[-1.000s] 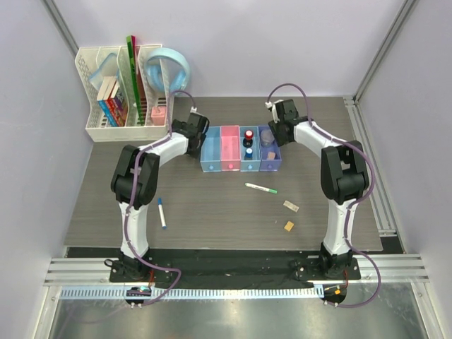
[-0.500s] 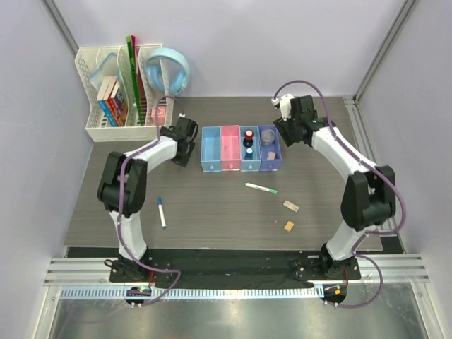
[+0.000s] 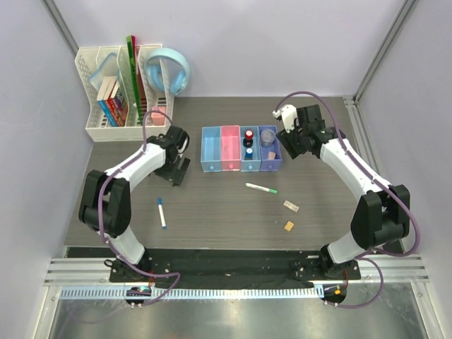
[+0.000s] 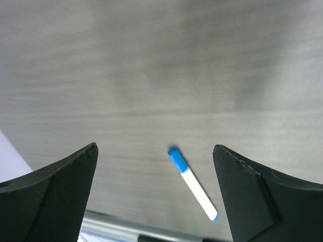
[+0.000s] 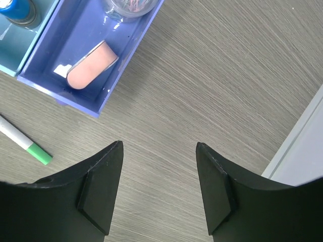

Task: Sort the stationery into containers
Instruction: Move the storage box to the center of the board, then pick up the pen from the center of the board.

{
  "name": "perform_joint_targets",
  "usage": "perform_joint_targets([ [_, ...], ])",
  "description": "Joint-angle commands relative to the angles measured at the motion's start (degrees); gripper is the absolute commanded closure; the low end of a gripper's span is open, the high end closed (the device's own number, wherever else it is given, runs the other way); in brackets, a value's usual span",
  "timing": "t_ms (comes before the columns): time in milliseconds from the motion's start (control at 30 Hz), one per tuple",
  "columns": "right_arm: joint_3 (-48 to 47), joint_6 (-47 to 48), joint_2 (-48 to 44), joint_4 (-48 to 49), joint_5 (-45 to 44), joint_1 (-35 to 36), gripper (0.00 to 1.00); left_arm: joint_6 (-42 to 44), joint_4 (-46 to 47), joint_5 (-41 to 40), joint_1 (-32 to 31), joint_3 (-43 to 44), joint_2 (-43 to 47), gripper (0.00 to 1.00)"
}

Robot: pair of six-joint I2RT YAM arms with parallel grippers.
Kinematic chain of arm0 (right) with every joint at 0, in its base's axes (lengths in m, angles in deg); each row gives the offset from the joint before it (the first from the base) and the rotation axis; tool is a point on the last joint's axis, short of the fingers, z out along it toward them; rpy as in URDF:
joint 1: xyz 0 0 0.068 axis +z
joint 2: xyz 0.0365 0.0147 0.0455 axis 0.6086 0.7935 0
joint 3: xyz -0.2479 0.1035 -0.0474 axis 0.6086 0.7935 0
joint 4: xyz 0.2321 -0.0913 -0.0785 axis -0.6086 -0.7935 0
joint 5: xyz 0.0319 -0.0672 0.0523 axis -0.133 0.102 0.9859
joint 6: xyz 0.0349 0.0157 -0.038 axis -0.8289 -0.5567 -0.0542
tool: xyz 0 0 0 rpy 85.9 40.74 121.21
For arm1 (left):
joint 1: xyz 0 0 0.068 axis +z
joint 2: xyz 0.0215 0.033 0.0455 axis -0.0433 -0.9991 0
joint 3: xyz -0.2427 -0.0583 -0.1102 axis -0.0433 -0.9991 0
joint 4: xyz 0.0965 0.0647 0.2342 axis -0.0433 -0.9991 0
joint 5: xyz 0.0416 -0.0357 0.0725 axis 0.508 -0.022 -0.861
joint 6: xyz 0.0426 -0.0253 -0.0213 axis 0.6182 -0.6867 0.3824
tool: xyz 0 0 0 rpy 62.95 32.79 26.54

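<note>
Left gripper (image 4: pixel 154 147) spread wide, empty, marker (image 4: pixel 192 184) lower centre, prob. lining up grab. Right gripper (image 5: pixel 159 144) also spread, empty, beside purple bin (image 5: pixel 113 35), upper left.

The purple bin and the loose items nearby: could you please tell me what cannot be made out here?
- Right wrist view: the clear jar in the purple bin is cut off by the top edge; its contents are unclear.
- Right wrist view: the green-tipped pen runs off the left edge.
- Top view: the pale eraser and the tan eraser are too small for detail.
</note>
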Motion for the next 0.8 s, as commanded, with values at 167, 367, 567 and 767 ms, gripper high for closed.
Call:
perform_joint_targets([
  [167,0.6,-0.1,-4.4,0.1,1.3,0.0,0.35,-5.5,-5.4,7.3,0.8,-6.1,3.5,0.06],
  [367,0.6,-0.3,-4.8,-0.5,1.1,0.1,0.35,-5.8,-5.9,8.5,1.8,-7.3,4.9,0.08],
  [567,-0.8,-0.9,-4.5,-0.8,0.9,0.1,0.35,-7.5,-7.8,11.4,2.7,-6.4,1.8,0.11],
  [767,-2.6,-1.3,-3.7,-2.2,0.9,0.4,0.35,-9.6,-7.9,16.1,5.6,-7.0,-1.4,0.19],
])
